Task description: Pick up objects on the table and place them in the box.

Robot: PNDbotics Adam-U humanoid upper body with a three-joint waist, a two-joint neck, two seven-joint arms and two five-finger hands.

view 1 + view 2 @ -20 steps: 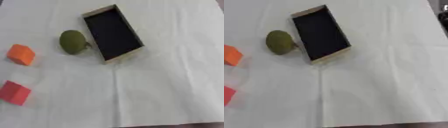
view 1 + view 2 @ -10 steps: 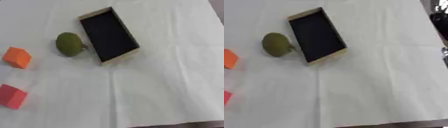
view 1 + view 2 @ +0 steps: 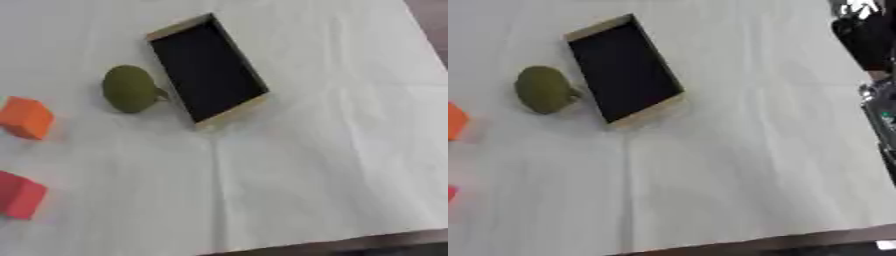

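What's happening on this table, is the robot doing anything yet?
Nothing is being handled right now. A shallow box with a dark inside lies open and empty on the white tablecloth. An olive-green rounded object sits right beside its left wall, and an orange block and a red block wait further left. Neither robot hand shows over the table; only some dark machinery appears at the right edge.

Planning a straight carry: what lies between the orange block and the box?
The green fruit, beside the box; orange block sits farther left. Left eye view shows it.
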